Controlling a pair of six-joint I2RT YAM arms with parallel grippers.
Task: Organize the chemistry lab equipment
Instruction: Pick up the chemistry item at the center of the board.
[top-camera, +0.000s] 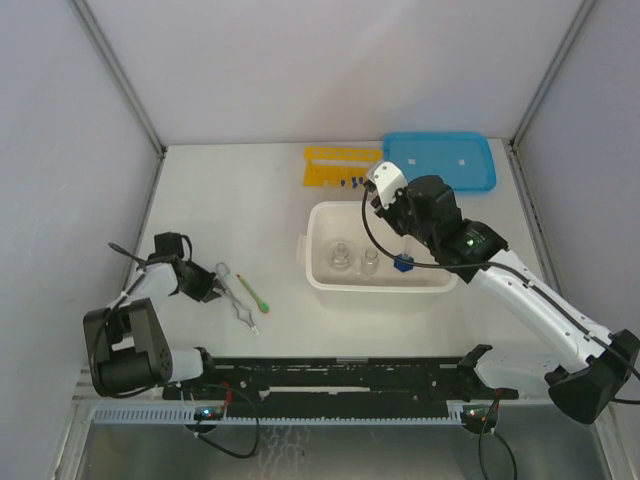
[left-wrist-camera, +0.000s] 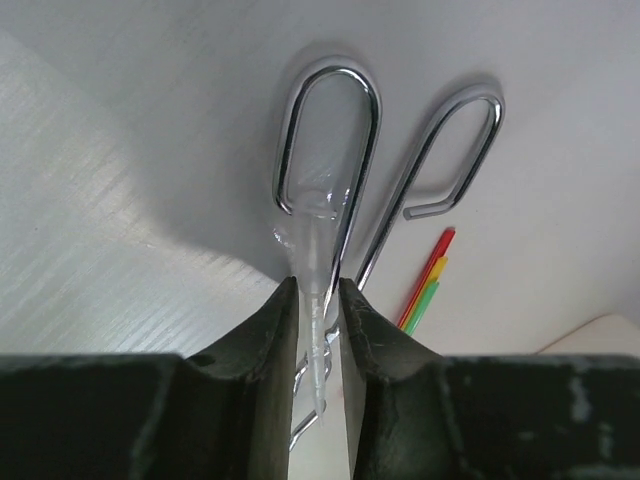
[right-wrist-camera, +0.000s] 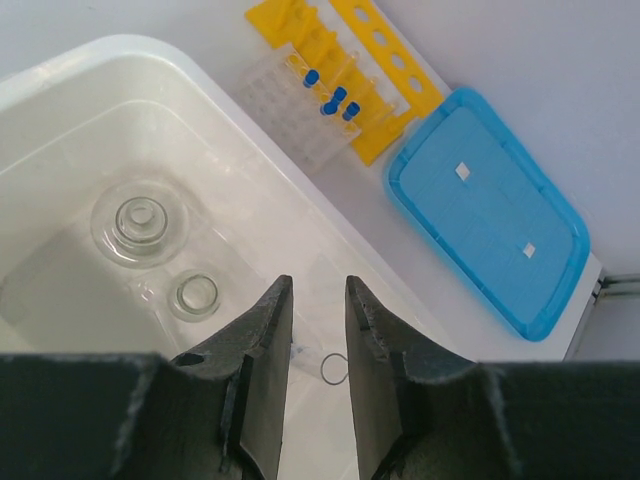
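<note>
Thin metal tongs (top-camera: 238, 298) lie on the table at the left, beside a green-tipped stick (top-camera: 252, 293). My left gripper (top-camera: 208, 284) sits at their far end. In the left wrist view the left gripper (left-wrist-camera: 318, 285) is closing over the twisted stem of the tongs (left-wrist-camera: 376, 120) and a clear pipette (left-wrist-camera: 318, 240) lying along it. My right gripper (top-camera: 402, 250) hangs above the white tub (top-camera: 318, 215), shut on a clear blue-capped tube (top-camera: 402, 265). That tube (right-wrist-camera: 335, 368) shows faintly between the right gripper's (right-wrist-camera: 318, 285) jaws. Two glass vessels (right-wrist-camera: 140, 218) (right-wrist-camera: 195, 294) stand in the tub.
The yellow tube rack (top-camera: 325, 165) lies behind the tub with several blue-capped tubes (right-wrist-camera: 335, 100) in it. A blue lid (top-camera: 440, 160) rests at the back right. The stick (left-wrist-camera: 425, 290) lies just right of the tongs.
</note>
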